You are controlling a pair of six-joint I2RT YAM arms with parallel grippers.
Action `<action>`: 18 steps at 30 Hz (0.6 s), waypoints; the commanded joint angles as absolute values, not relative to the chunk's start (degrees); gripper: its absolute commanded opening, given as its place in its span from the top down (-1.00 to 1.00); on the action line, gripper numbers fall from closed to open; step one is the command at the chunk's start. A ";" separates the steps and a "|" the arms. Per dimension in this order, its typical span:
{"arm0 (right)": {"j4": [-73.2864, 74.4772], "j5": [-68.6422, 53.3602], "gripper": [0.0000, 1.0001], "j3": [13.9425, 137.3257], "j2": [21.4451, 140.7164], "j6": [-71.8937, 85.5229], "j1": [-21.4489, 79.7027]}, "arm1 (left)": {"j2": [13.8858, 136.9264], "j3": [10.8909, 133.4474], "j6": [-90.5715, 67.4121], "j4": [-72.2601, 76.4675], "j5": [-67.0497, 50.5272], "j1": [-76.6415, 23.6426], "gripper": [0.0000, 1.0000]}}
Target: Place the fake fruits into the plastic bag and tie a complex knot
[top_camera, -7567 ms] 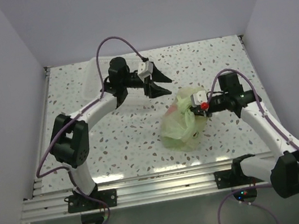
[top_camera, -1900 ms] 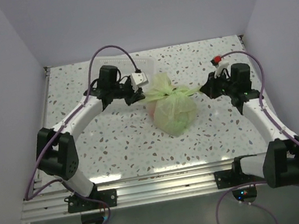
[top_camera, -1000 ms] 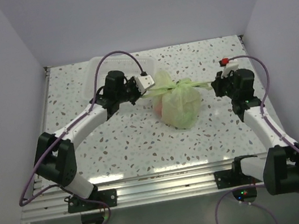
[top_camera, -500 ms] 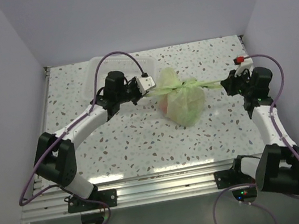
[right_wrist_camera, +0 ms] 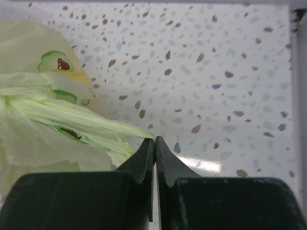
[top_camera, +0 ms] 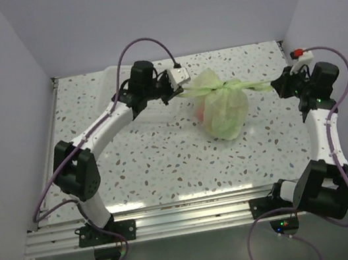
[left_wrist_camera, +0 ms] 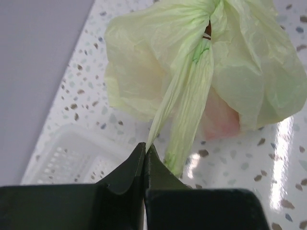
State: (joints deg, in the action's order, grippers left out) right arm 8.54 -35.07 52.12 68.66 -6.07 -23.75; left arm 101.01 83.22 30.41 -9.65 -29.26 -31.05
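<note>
Pale green plastic bag [top_camera: 225, 113], bulging, pinkish inside, taut btwn left tool [top_camera: 185, 91] & right tool [top_camera: 275, 86], both clamped on it.

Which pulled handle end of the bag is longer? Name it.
Neither clearly: both run long from the knot; the left hand grips about as far from the knot as the right.

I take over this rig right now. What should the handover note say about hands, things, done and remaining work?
Left hand: shut on one handle end of the thin pale green plastic bag.
Right hand: shut on the other handle end.
Fake fruits: inside the bag, a reddish one showing through.
Done: fruits bagged, first knot pulled taut between the hands.
Left: likely more ties, then release.
</note>
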 commanded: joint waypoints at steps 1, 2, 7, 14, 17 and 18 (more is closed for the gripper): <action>7.03 -22.06 1.00 64.04 66.54 -7.39 -29.62 | 102.21 100.05 23.76 -18.36 -24.25 -29.62 1.00; 7.21 -22.23 1.00 65.46 66.53 -7.03 -29.62 | 103.35 102.54 22.69 -18.98 -24.95 -29.88 1.00; 8.35 -24.87 1.00 70.13 71.87 -7.82 -28.75 | 109.33 107.31 19.87 -17.50 -24.53 -30.23 1.00; 6.94 -22.25 1.00 67.77 81.54 -12.65 -21.02 | 117.68 106.79 17.58 -11.61 -24.69 -30.23 0.89; 3.79 -20.13 1.00 66.27 84.97 -12.57 -18.02 | 121.28 107.31 16.79 -9.76 -25.40 -30.15 0.85; 3.95 -20.13 1.00 66.53 86.03 -12.83 -16.97 | 123.29 107.84 16.44 -9.67 -25.49 -30.15 0.84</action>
State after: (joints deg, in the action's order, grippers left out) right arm 7.29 -25.45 66.48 84.71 -10.41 -18.70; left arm 121.49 106.96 18.83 -12.75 -26.76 -31.44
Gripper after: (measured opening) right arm 0.017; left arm 0.078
